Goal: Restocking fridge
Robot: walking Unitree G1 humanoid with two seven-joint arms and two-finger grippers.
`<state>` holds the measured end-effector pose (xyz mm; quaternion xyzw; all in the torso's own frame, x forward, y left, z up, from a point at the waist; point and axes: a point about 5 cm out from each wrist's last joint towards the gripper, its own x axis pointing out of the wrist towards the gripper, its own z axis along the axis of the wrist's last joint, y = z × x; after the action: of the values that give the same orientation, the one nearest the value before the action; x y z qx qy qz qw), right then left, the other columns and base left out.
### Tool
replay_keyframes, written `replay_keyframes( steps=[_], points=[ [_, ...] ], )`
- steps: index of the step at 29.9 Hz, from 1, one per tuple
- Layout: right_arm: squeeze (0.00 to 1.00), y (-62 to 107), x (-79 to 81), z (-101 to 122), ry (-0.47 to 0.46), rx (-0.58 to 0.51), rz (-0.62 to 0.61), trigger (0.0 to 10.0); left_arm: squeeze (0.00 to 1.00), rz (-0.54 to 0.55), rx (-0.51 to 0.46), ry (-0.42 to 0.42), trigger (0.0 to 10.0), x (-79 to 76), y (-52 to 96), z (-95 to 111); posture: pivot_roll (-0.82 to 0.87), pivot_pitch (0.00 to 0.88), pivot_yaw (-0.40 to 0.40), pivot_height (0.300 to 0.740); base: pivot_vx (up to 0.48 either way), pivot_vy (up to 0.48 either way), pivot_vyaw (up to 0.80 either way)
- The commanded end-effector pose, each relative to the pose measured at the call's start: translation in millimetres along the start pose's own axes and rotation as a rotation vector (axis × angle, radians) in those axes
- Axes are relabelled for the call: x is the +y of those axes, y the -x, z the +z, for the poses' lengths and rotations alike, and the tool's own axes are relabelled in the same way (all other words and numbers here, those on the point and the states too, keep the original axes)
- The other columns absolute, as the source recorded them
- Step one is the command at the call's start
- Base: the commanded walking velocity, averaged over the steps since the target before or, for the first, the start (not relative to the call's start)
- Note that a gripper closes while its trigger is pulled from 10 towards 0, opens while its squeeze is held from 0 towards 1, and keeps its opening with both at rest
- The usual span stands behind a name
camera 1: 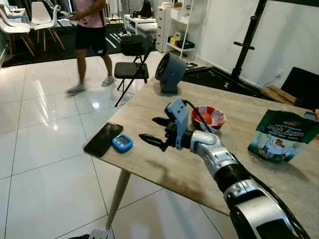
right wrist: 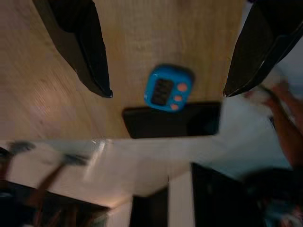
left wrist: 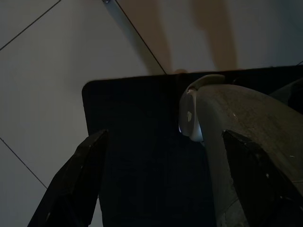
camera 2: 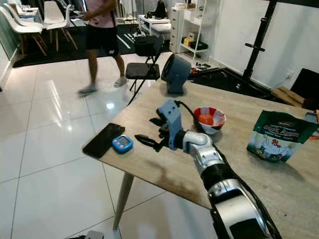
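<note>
Right gripper [camera 1: 155, 131]: mine, held out over the table [camera 1: 164, 169] on my silver arm, fingers spread wide with nothing between them, tips aimed toward the table's near-left corner.
Left gripper [left wrist: 165, 179]: mine, hanging low with its fingers apart and empty; floor tiles and a dark panel lie beyond it, too dim to name.
Timer [right wrist: 168, 88]: small and blue with orange buttons, flat on the table, framed between my right fingers in the right wrist view, touching or just beside the phone.
Phone [camera 1: 103, 138]: black slab, flat at the table edge, just outside the timer.
Step in hand, as I judge it: reaching over the table for something to carry; nothing is gripped yet and I see no fridge.
Doing it well: I should choose a food item, centre it between the fingers, come down level, and close only once both fingers flank it; the timer and phone sit close together, so a careless close could drag the phone off the edge.
Bowl [camera 1: 215, 119]: red and white, upright behind my wrist, holding something orange I cannot identify.
Snack bag [camera 1: 280, 135]: green, printed, standing upright at the far right, apparently sealed; contents hidden.
Fan [camera 1: 168, 72]: dark, small, at the far table edge.
Person [camera 1: 89, 35]: walking across the tiled floor beyond, well apart from the table.
</note>
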<state>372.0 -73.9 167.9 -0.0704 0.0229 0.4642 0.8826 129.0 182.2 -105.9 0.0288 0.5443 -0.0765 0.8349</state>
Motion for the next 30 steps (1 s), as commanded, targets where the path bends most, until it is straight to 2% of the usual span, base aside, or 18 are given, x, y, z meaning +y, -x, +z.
replay_keyframes(
  steps=[1,3,8,11,12,17,19,22,26,30],
  points=[
    [0.00,-0.1,-3.8,1.1,0.025,0.016,-0.028,10.0,0.00,-0.039,0.059,0.017,10.0,-14.2,-0.2,-16.9,-0.04,0.000,-0.070,0.740,0.000,0.000,0.00],
    [0.00,-4.0,-18.5,16.8,0.096,0.022,-0.154,10.0,0.00,-0.028,0.069,0.037,10.0,-9.5,2.6,-27.2,-0.05,0.000,-0.082,0.740,0.000,0.000,0.00],
    [0.00,-3.4,-30.3,30.5,0.124,-0.004,-0.240,10.0,0.00,-0.037,0.083,0.036,10.0,-16.0,4.7,-40.5,-0.06,0.005,-0.077,0.740,0.000,0.000,0.00],
    [0.00,-1.4,-33.5,30.8,0.134,0.004,-0.261,10.0,0.00,-0.037,0.087,0.034,10.0,-16.8,5.2,-42.8,-0.05,0.000,-0.085,0.740,0.000,0.000,0.00],
    [0.00,1.5,-38.4,31.1,0.137,0.015,-0.292,10.0,0.00,-0.032,0.085,0.047,10.0,-16.1,5.7,-44.2,-0.04,0.028,-0.097,0.740,0.000,0.000,0.00],
    [0.00,6.6,-46.6,29.7,0.154,0.055,-0.350,10.0,0.00,-0.029,0.073,0.066,10.0,-15.2,6.1,-44.5,-0.02,0.051,-0.110,0.740,0.000,0.000,0.00],
    [0.00,9.3,-51.6,26.0,0.161,0.103,-0.405,10.0,0.00,-0.036,0.057,0.064,10.0,-16.6,5.3,-41.1,0.00,0.102,-0.126,0.740,0.000,0.000,0.00],
    [0.00,11.6,-55.9,22.3,0.160,0.147,-0.468,10.0,0.00,-0.051,0.024,0.070,10.0,-21.2,3.4,-33.5,0.01,0.130,-0.124,0.740,0.000,0.000,0.00],
    [0.00,12.5,-57.9,22.2,0.159,0.160,-0.493,10.0,0.00,-0.065,0.009,0.063,10.0,-25.4,2.7,-31.3,0.01,0.148,-0.126,0.740,0.000,0.000,0.00],
    [0.00,13.8,-61.2,22.2,0.195,0.209,-0.533,10.0,0.00,-0.087,-0.010,0.044,10.0,-28.3,3.3,-31.6,0.03,0.211,-0.125,0.740,0.000,0.000,0.00]
  ],
)
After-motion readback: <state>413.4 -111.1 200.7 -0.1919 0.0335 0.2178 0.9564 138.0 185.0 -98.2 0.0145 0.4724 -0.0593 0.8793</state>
